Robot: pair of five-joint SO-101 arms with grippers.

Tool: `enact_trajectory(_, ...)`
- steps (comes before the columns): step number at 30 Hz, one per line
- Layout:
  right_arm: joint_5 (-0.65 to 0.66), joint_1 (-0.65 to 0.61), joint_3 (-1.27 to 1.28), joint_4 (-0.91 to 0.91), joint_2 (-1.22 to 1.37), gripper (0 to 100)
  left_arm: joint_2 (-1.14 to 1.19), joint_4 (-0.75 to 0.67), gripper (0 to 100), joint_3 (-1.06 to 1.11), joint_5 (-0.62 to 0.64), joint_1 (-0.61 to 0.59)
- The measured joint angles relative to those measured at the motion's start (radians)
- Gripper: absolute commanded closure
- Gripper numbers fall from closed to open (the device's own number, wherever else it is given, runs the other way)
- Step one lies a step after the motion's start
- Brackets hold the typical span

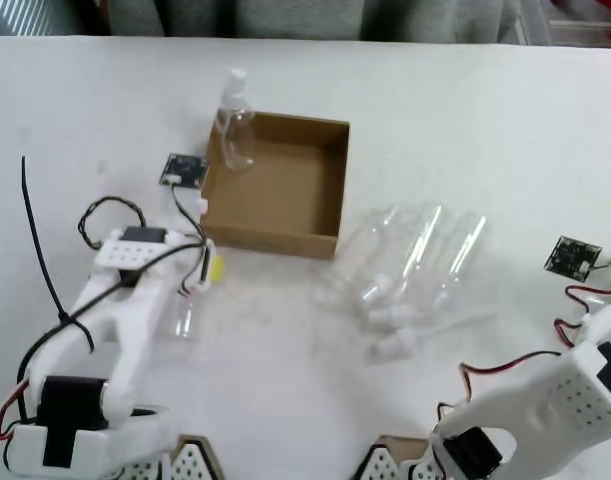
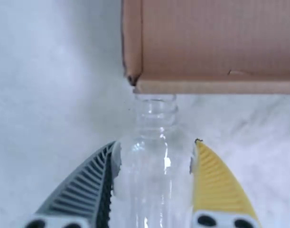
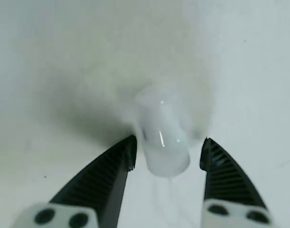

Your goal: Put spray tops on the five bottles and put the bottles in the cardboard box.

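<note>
While the high view lays out the whole table (image 1: 485, 110), only the wrist views show what each pincer is doing. In the left wrist view, the left pincer (image 2: 155, 145) is closed on a clear bottle (image 2: 152, 185). Its grey finger and its yellow finger press against opposite sides of the body. The bottle's threaded neck is bare and points at the near corner of the cardboard box (image 1: 270, 240), just short of the wall. The high view puts this arm at the box's near left corner, but there the bottle is little more than a faint glint under the arm. In the right wrist view, the right pincer (image 3: 167, 142) stands open over the table, its two black fingers apart on either side of a white spray top (image 3: 163, 154). A thin strip of table shows between the top and one finger. From above, the right arm sits at the table's near right edge. The box is open at the top and holds one bottle with its spray top on (image 1: 233, 120), standing upright in the far left corner. The rest of the box floor is bare cardboard. To the right of the box, three more clear bottles (image 1: 420, 250) lie side by side on the table, close together. White tops (image 1: 388, 318) lie at their near ends, and I cannot tell whether these are fitted or loose. A small dark circuit board (image 1: 185, 170) lies just left of the box, and another one (image 1: 572, 257) near the table's right edge.
</note>
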Motion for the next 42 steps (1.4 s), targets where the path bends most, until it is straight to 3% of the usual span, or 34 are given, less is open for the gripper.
enact_trajectory(10,-0.051,0.005,-0.152,0.130,0.032,80.5,0.000,0.000,98,0.000,0.000,0.000)
enact_trajectory(22,-0.051,-0.028,-0.163,0.222,0.032,80.7,0.000,0.000,98,0.000,0.000,0.000)
enact_trajectory(42,-0.052,-0.038,-0.163,0.224,0.032,80.8,0.000,0.000,98,0.000,0.000,0.000)
